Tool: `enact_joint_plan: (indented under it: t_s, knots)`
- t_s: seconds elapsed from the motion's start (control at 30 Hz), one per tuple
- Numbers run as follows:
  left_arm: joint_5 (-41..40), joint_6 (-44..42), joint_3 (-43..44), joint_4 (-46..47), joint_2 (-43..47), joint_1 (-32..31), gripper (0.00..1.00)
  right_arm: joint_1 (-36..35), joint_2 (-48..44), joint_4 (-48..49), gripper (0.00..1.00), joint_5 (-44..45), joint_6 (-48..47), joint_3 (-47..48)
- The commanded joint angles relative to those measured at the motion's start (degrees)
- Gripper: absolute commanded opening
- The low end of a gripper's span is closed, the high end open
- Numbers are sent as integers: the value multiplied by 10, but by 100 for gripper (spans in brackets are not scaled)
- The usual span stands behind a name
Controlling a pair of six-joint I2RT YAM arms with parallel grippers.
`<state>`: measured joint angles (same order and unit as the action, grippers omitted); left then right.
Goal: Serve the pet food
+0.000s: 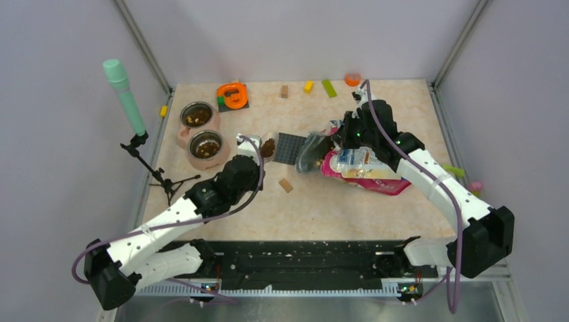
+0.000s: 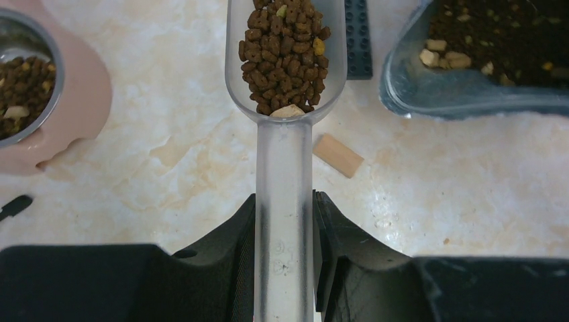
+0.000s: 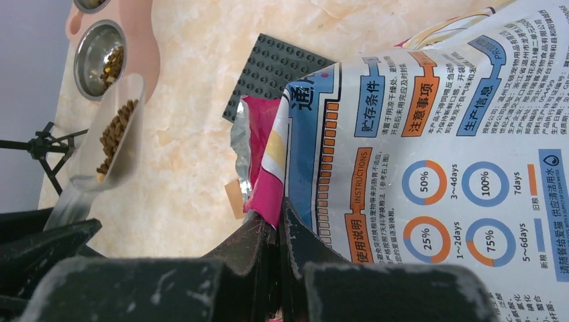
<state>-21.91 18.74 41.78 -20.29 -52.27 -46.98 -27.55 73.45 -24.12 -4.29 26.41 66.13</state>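
- Top external view gives me one marbled beige table [image 1: 335,208], with two white-and-black arms bolted at its near edge: the left arm [image 1: 171,216] and the right arm [image 1: 436,182].
- I count one large glossy pink-and-blue cat-food bag [image 1: 366,168]. It lies on its side right of centre with its mouth gaping to the left. My left wrist view shows loose pellets inside the mouth.
- One pink double-bowl stand [image 1: 181,136] sits at the left and carries two round steel bowls, the far bowl [image 1: 196,116] and the near bowl [image 1: 207,145]. Both have pet food in them.
- One dark grey square studded plate [image 1: 290,147] lies between the scoop and the bag mouth.
- One clear plastic scoop [image 2: 284,154] is held out between the near bowl and the studded plate. It is heaped with small dark-brown kibble pellets [image 2: 282,47].
- My left pincer [image 2: 284,201] is partly closed, with both fingers clamped on the scoop's flat handle.
- My right pincer [image 3: 276,218] is fully closed, pinching the bag's pink edge beside its mouth.
- I count two small tan rectangular blocks: the nearer block [image 1: 286,185] just beyond the left pincer and the farther block [image 1: 284,91] at the far edge.
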Motion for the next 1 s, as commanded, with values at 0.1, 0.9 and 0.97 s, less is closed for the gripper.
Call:
enact_joint_plan:
  t_s: [0.1,0.9,0.97]
  knots:
    - [-30,145,96,-112,-80,80,0,6,4,54,0,-15,-22,36]
    - [90,287,232,-246,-224,337,0,12,-6,85,0,-52,1,35]
    - [108,296,241,-251,-232,346,0,12,-8,86,0,-55,2,33]
